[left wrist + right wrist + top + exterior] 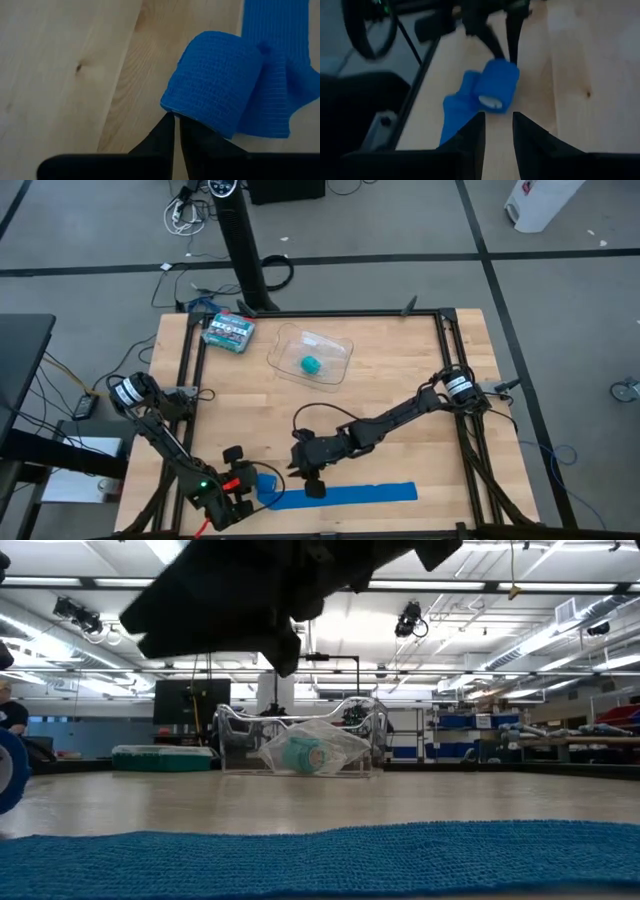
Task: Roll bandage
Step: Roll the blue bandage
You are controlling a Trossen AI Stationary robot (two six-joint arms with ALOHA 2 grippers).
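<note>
**Left claw pinches rolled end of bandage at front edge**

Left claw (175, 125): fingers nearly together, tips nipping the rim of the rolled end of the bandage (220, 82). Sits near the front left corner of the tabletop (400, 380), w/ the roll just beside it toward the centre.

Right claw (497, 125): fingers parted a little, nothing between them, pointing toward the roll. It hangs over the front part of the tabletop, near the middle, right above the flat strip; can't tell if it touches the fabric.

Bandage: bright blue, part rolled. The roll stands at the strip's left end, one loose fold bunched beside it. The rest lies flat along the front edge, running from the roll toward the right, ending past the tabletop's middle.

Farther out: clear plastic tray (335, 345) near the back edge, around the centre, w/ a small teal roll (311, 364) in it. Green-and-white box (228, 331) at the back left corner, just beside the tray's left side but apart from it.
</note>
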